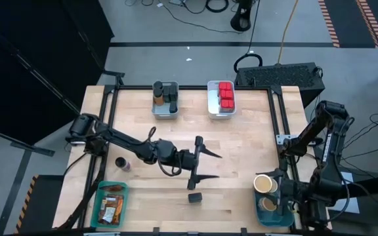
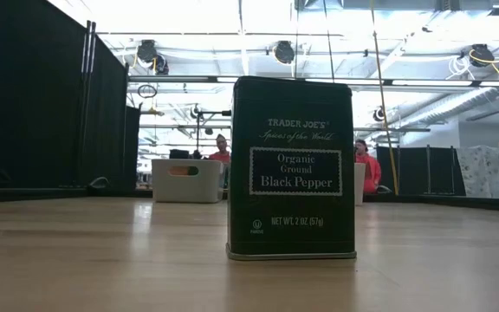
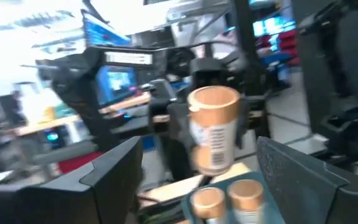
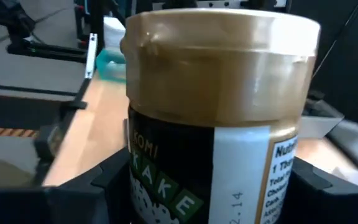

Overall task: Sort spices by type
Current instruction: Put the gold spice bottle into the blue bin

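- The left arm extends from the table's left edge toward the centre. Its left gripper (image 1: 203, 165) points right, fingers spread wide apart and holding nothing.
- The right arm is folded at the table's right edge. Its right gripper (image 1: 272, 185) is at the front-right corner, clamped on a tan-topped jar (image 4: 219, 106) held above the blue bin (image 1: 272, 211).
- In the right wrist view the jar label reads "KAKE" in part. Some of the remaining print is too small to read.
- The left wrist view shows the same held jar (image 3: 213, 127) and two more tan-lidded jars (image 3: 229, 199) below it, apparently standing in that bin.
- A dark tin (image 2: 291, 169) stands upright on the table near the front, closer to the front edge than the left gripper. Its label reads "Trader Joe's Organic Ground Black Pepper, NET WT. 2 OZ (57g)".
- In the low view this tin blocks most of the table's centre.
- A dark cylindrical jar (image 1: 121, 163) rests on the table beside the left arm.
- A grey bin (image 1: 165, 108) at the back holds dark jars.
- A white bin (image 1: 221, 107) at the back holds red tins (image 1: 226, 94).
- A teal bin (image 1: 111, 221) at the front-left corner holds printed packets (image 1: 111, 204).
- Two people (image 2: 222, 147) stand in the room beyond the table.
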